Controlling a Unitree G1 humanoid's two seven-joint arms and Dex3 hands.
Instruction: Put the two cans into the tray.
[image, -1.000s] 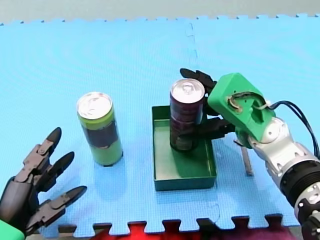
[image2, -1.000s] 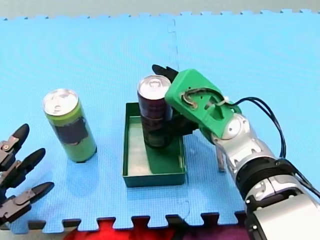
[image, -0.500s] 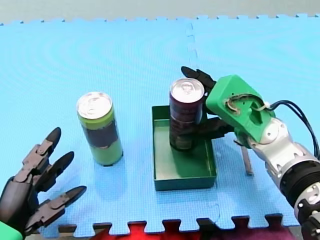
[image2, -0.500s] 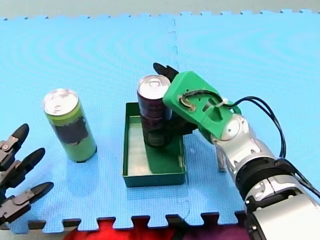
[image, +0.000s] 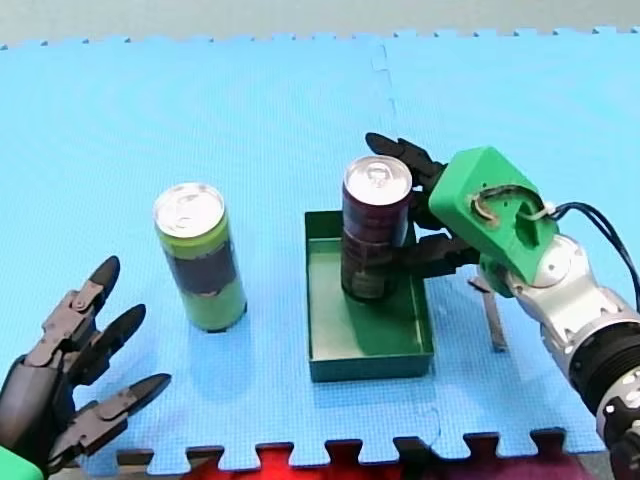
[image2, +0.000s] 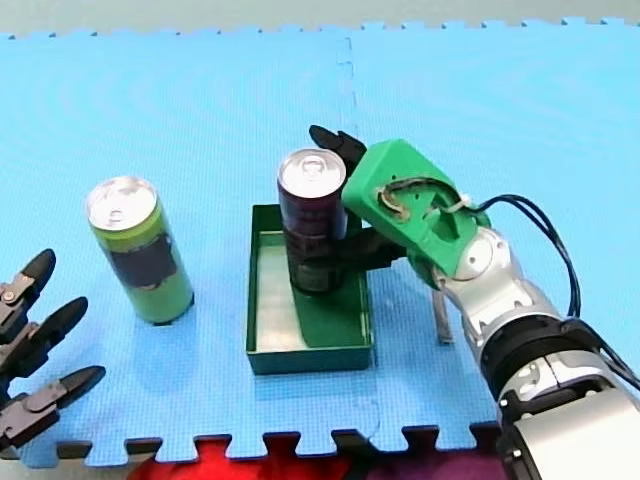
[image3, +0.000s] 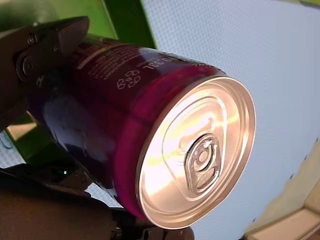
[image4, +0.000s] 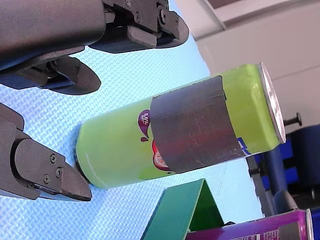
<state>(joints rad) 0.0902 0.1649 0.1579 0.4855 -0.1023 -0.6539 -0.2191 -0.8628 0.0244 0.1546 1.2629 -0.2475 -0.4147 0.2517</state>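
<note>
- Right hand (image: 452, 214) had its fingers curled round the purple can (image: 374, 235), which stood upright in the tray's (image: 322, 335) far end.
- Green can (image: 200, 258) stood upright left of the tray, apart from it.
- Left hand (image: 70, 392) held nothing, way off near-left of the tray.

glossy metal purple can (image3: 150, 120), shiny silver lid, smooth green can (image4: 175, 135) with matt dark band, textured foam mat (image: 250, 110)

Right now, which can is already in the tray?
The purple can, upright inside the green tray, held by the right hand; the green can stands on the mat by the left hand.
</note>
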